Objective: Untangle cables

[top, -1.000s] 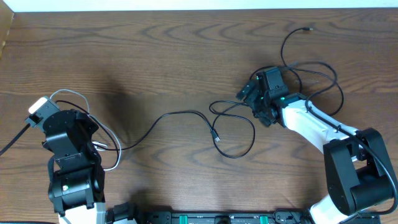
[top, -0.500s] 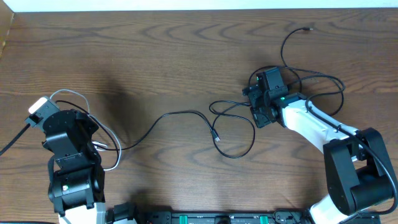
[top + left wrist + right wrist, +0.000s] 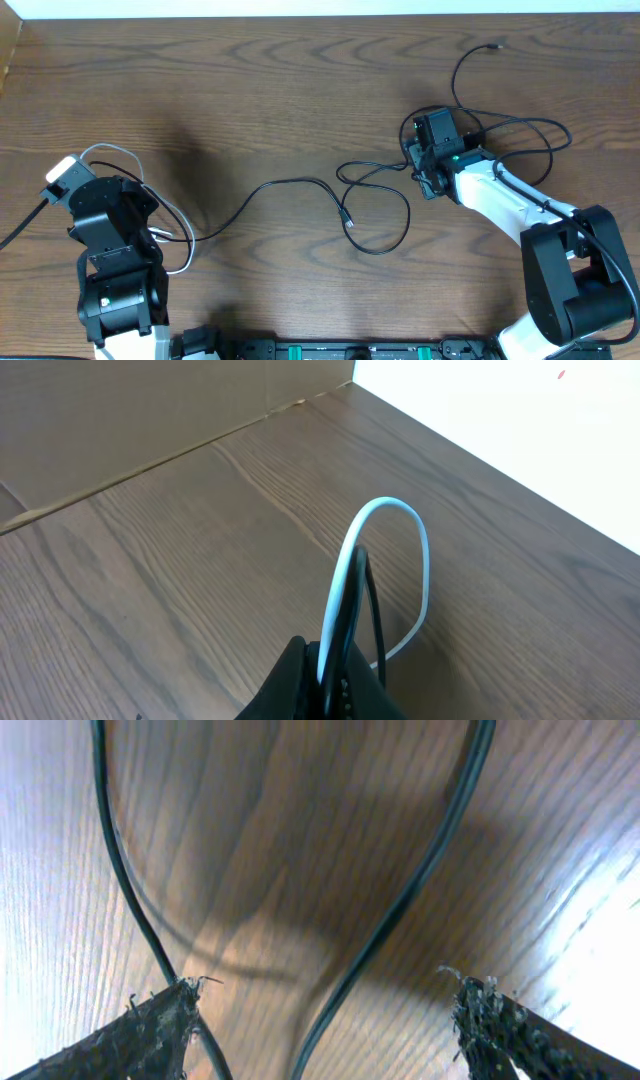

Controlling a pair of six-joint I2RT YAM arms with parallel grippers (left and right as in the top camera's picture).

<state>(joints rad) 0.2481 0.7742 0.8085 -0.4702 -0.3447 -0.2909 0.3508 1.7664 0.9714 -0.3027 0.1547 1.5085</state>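
Two cords, a white cable (image 3: 392, 512) and a thin black one, sit pinched in the clenched left gripper (image 3: 325, 675). Black cables (image 3: 290, 183) loop rightward across the table (image 3: 250, 80) to the right gripper (image 3: 325, 1005), whose jaws are spread around one strand.

Left gripper (image 3: 322, 678) clamped, right gripper (image 3: 325, 1010) parted
The left gripper is seen pinched tight on the white cable (image 3: 390, 506); the right arm (image 3: 500, 195) is extended inward, its gripper pointed downward with jaws spread wide
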